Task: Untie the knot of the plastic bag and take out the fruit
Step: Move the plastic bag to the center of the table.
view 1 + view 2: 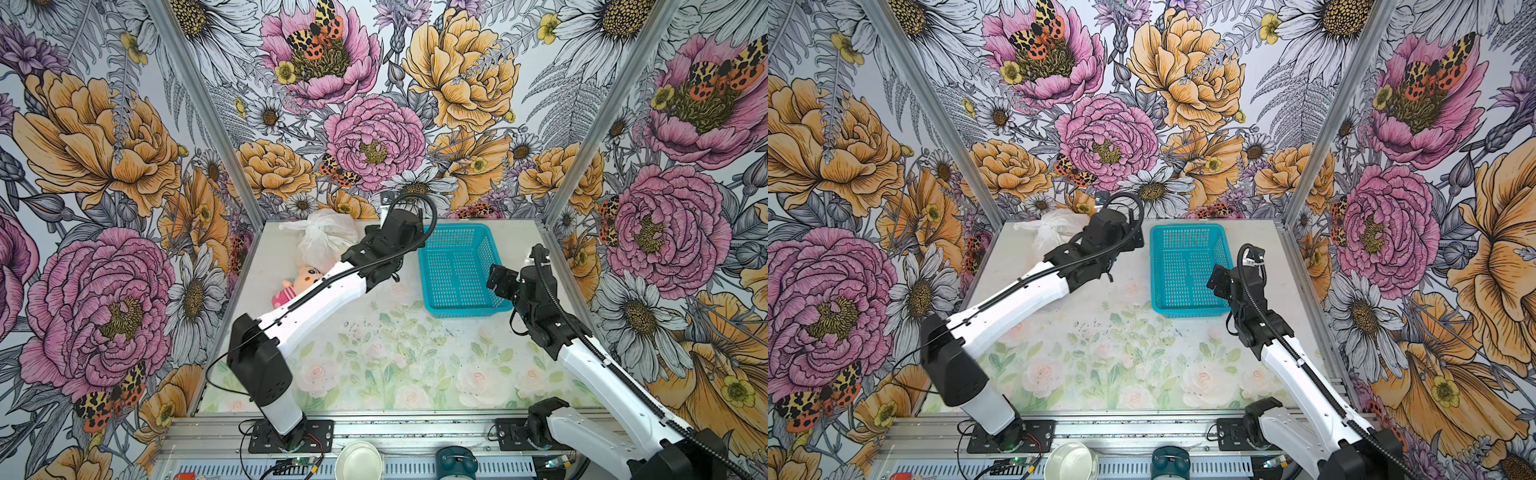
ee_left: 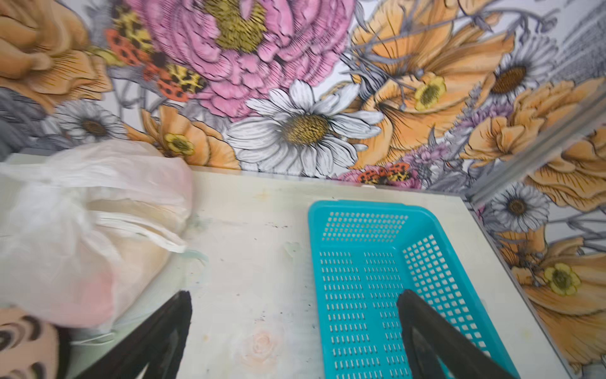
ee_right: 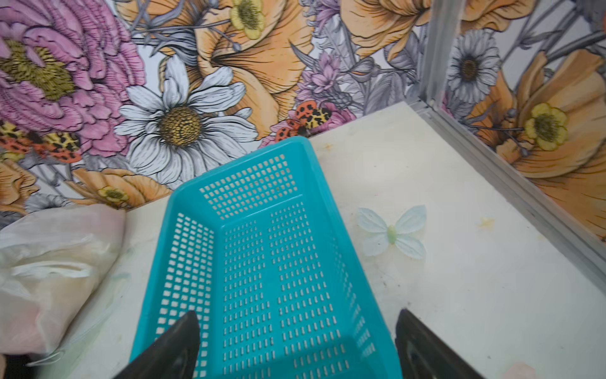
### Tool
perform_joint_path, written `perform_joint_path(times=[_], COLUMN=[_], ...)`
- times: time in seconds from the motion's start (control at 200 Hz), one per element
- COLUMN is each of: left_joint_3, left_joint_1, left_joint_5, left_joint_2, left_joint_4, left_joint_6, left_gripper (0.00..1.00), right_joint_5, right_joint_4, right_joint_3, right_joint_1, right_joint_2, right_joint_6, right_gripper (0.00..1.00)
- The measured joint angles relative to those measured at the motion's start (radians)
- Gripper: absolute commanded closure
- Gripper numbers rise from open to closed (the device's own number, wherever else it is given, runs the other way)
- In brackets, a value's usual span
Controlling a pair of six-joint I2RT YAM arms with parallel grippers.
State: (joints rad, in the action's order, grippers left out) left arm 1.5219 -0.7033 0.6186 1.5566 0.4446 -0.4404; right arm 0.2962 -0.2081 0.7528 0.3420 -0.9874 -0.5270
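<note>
The plastic bag (image 1: 326, 241) slumps at the far left corner of the bench (image 1: 395, 345), just beside a plush doll (image 1: 305, 278), while the left gripper (image 2: 295, 295) hangs between bag and teal basket (image 1: 469, 309), jaws wide apart and empty, and the right gripper (image 3: 298, 313) gapes likewise by the basket's near right corner.

light: bright, even | shadows: soft | top views: edges bowed | wrist views: blurred at edges
</note>
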Motion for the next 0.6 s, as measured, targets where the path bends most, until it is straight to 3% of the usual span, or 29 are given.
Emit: perform_joint_path(times=[0.08,0.165,0.335,0.4,0.6], left_joint_3=[-0.15,-0.322,-0.522,-0.533,-0.485], left_joint_1=[0.112,0.29,0.598,0.637,0.644], left_joint_5=[0.031,0.001,-0.161,-0.2,-0.293], left_joint_2=[-0.129,-0.219,-0.22,-0.205,-0.147], left_joint_4=[-0.016,-0.036,-0.045,-0.046,-0.092], left_joint_6=[-0.025,-0.058,-0.116,-0.123,-0.127], left_gripper=[0.01,0.01,0.01,0.01,0.01], right_joint_5=[0.0,-0.003,-0.017,-0.017,-0.032], right_joint_4=[0.026,0.056,0.094,0.106,0.178], right_joint_3=[0.022,0.051,0.088,0.088,0.087], right_joint_1=[0.068,0.13,0.174,0.175,0.174], right_joint_2=[-0.038,-0.123,-0.295,-0.334,-0.365], right_joint_6=[0.023,0.04,0.051,0.051,0.051], right_gripper=[0.06,0.07,0.07,0.06,0.05])
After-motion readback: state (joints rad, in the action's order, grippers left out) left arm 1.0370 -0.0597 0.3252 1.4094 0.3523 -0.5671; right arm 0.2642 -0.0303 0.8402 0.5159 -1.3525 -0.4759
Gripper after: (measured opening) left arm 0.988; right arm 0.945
